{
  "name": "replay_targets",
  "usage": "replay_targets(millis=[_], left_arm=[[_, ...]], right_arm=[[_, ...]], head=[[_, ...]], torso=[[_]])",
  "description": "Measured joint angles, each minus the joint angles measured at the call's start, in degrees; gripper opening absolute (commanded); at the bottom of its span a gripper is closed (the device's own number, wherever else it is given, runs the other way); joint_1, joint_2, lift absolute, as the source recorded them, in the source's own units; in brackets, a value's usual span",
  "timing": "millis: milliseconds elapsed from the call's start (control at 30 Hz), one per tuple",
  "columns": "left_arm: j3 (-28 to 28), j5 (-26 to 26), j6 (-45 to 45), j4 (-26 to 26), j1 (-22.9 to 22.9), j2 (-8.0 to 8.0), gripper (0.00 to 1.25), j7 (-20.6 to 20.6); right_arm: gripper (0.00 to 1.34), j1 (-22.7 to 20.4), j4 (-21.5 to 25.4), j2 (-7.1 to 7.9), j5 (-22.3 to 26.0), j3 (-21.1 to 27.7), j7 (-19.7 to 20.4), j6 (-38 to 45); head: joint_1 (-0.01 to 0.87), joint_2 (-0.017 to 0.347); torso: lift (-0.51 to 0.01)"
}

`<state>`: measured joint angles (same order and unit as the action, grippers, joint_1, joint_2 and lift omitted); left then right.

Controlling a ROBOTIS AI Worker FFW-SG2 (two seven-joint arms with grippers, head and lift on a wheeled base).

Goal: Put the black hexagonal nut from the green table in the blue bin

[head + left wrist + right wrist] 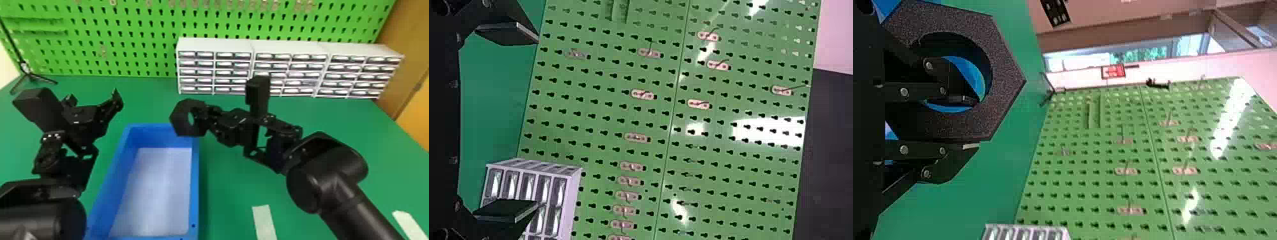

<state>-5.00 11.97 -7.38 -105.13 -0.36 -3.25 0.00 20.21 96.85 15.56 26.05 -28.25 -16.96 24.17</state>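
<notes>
Ideally, we'd bring the black hexagonal nut [177,121], its wall pinched in our right gripper [971,123] by the blue bin's [195,191] far right corner, inward and low before releasing, our left gripper [536,121] spread wide.

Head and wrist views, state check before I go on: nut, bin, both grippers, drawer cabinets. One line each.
Black hexagonal nut: gripped and raised, not yet released into the bin.
Blue bin: upright, open-topped.
Right gripper: closed on the nut's wall, one finger through the hole.
Left gripper: open, fingers wide apart, nothing between them.
Drawer cabinets: upright, drawers look shut.
</notes>
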Motion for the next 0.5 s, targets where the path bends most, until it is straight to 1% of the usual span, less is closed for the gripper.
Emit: replay_targets(millis=[300, 500], left_arm=[[-0.1, -0.1, 0.0, 0.2, -0.2, 0.0, 1.13, 0.0], [0.1, -0.1, 0.0, 0.3, -0.4, 0.0, 1.13, 0.0]], right_arm=[[0.33, 2.2, -0.9, 1.36, 2.9, -5.4, 0.0, -0.4], [0.33, 3.8, -1.7, 1.87, 4.4, -8.2, 0.0, -0.7]], head=[[0.692, 0.008], [0.692, 0.008]], torso=[[-0.097], [-0.097]])
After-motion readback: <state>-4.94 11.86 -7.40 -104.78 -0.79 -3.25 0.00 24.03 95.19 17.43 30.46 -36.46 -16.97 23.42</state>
